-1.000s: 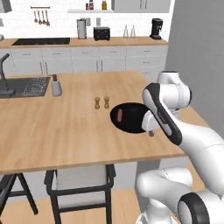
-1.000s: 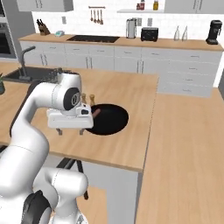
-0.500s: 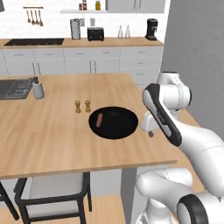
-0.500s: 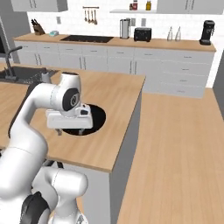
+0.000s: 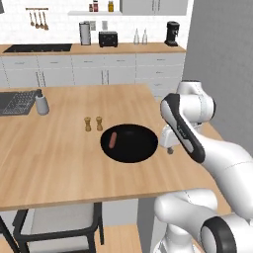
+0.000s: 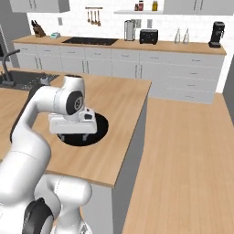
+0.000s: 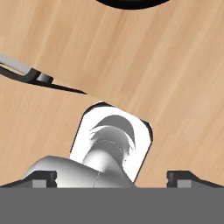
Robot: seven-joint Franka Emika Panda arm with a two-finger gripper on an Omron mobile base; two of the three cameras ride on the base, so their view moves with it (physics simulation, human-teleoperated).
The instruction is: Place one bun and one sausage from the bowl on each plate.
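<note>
- The wooden island counter (image 5: 59, 163) is the widest thing before me; its near right corner lies just under my arm, and in the right base view its edge drops away to the wooden floor (image 6: 192, 151).
- My own arm (image 5: 188, 126) rises from the lower right of the left base view, bends at a white elbow and folds back down, so that my wrist hangs high and well short of the bowl. From the right base view the boxy hand hangs level in front of the black dish.
- The bowl (image 5: 131, 143), a wide, shallow black round, sits on the counter near its right end, well ahead of my hand. In the hand view a sliver of its black rim (image 7: 131, 3) shows at the top edge.
- My gripper (image 5: 170, 149) points down at the wood well short of the bowl, jaws spread as wide as they go, with nothing between them. In the hand view my two dark fingertips (image 7: 41, 176) stand far apart at the bottom corners.
- One sausage (image 5: 112, 140), reddish brown, lies in the left part of the bowl. Its long axis runs away from me toward the back wall, leaning slightly to the right at its far end.
- Two small brown shakers (image 5: 93, 123) stand upright side by side, just beyond the bowl's left rim.
</note>
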